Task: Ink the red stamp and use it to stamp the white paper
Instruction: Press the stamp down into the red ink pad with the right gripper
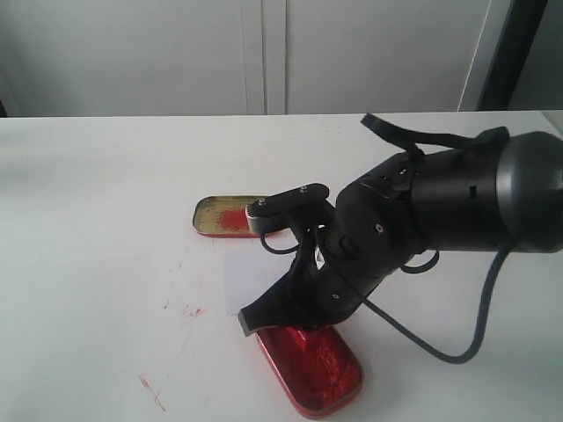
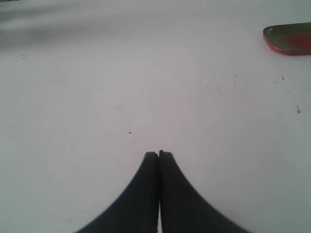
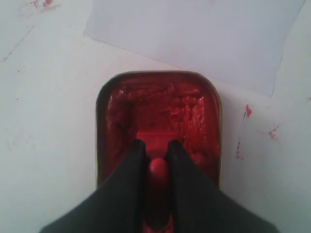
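In the right wrist view the red stamp point(image 3: 157, 167) stands between my right gripper's point(image 3: 155, 147) black fingers, which are shut on its knob. Its block end is held over the red ink of the rounded rectangular ink tin point(image 3: 158, 109). The white paper point(image 3: 204, 34) lies just beyond the tin. In the exterior view the right gripper point(image 1: 264, 318) hangs over the near ink tin point(image 1: 317, 369), hiding the stamp, with the paper point(image 1: 251, 277) behind it. My left gripper point(image 2: 159, 154) is shut on nothing above bare table, out of the exterior view.
A shallow gold tin lid point(image 1: 227, 216) with a red smear lies behind the paper; its edge shows in the left wrist view point(image 2: 289, 39). Red ink specks point(image 1: 192, 311) mark the white table. A black cable point(image 1: 457, 343) loops from the right arm.
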You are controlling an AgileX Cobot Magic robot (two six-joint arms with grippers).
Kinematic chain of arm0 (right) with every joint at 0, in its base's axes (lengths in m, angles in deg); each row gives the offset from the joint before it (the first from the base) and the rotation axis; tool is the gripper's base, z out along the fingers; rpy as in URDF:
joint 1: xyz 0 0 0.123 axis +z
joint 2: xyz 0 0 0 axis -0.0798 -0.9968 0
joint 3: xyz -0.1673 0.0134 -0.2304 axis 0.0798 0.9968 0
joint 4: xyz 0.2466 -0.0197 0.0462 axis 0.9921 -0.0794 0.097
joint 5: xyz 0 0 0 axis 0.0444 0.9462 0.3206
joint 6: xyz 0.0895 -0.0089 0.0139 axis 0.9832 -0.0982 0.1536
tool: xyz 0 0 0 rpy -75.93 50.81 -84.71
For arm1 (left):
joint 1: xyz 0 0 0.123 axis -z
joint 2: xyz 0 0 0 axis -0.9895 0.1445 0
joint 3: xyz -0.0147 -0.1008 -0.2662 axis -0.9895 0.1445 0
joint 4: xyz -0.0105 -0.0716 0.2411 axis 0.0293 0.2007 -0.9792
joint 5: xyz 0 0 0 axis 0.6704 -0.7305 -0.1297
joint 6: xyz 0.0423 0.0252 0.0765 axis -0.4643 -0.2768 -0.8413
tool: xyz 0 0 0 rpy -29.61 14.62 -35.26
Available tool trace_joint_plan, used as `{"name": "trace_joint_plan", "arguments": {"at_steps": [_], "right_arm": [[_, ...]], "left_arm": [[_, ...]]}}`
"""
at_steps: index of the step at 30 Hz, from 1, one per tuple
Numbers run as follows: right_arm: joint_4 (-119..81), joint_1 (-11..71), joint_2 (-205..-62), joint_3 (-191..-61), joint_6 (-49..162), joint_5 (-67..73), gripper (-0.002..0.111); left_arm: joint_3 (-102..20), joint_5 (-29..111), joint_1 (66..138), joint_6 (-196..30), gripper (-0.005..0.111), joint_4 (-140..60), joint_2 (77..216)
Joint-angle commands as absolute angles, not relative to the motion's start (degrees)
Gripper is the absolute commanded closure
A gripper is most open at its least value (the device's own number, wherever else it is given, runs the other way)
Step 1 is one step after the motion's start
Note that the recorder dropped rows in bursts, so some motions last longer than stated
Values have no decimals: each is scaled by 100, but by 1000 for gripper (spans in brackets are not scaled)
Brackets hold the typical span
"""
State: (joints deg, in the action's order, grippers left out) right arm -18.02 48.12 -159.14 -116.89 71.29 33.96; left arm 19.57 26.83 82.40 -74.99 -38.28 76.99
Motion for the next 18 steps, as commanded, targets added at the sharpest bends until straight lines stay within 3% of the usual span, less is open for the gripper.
{"name": "trace_joint_plan", "arguments": {"at_steps": [1, 18], "right_arm": [[-1879, 4813, -16089, -11645, 7185, 3227, 108], [-2114, 4813, -16390, -11645, 7185, 2984, 108]], "left_arm": [[1987, 2690, 8240, -7505, 107, -3837, 7684], [1987, 2690, 8240, -7505, 107, -3837, 7684]]}}
